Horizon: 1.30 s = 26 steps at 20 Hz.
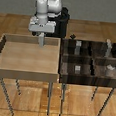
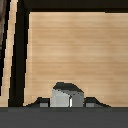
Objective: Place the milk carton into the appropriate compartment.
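Wood made up the light tray [image 1: 4,57] at the exterior view's left, with smooth pale boards and low walls, and it stood on thin metal legs. Beside it, touching, sat a dark box [image 1: 63,62] split into small rooms. A low grey cube [image 1: 77,68] rested in a near room and a squat rounded grey piece [image 1: 109,68] in the room to its right. Farther back, the white and grey gripper [image 1: 43,41] hung over the tray's far side. Its fingers were shut tight on the milk carton [image 2: 66,95], a small pale grey box with a slanted top. In the wrist view the carton sat between the dark finger tips [image 2: 42,103], above the wood floor.
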{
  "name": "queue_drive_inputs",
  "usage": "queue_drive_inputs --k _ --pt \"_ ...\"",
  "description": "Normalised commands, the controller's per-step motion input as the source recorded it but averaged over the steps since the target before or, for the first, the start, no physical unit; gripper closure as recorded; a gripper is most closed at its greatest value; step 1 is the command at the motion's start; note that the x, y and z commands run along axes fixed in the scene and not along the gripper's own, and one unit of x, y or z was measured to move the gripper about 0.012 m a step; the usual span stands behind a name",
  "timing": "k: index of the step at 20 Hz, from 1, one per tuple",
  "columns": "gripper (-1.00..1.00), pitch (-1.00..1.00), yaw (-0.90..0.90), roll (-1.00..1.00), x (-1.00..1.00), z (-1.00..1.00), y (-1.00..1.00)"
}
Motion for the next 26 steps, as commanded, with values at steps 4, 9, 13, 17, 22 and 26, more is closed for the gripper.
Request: queue_drive_inputs --k 4,9,13,17,22,26 --pt "1.00 0.00 0.00 0.00 0.00 1.00 0.00" --pt "1.00 0.00 0.00 0.00 0.00 0.20 0.60" --pt "1.00 0.00 0.00 0.00 0.00 0.00 1.00" --pt "1.00 0.00 0.00 0.00 0.00 0.00 1.00" --pt "1.00 0.00 0.00 0.00 0.00 0.00 1.00" --pt "1.00 0.00 0.00 0.00 0.00 0.00 1.00"
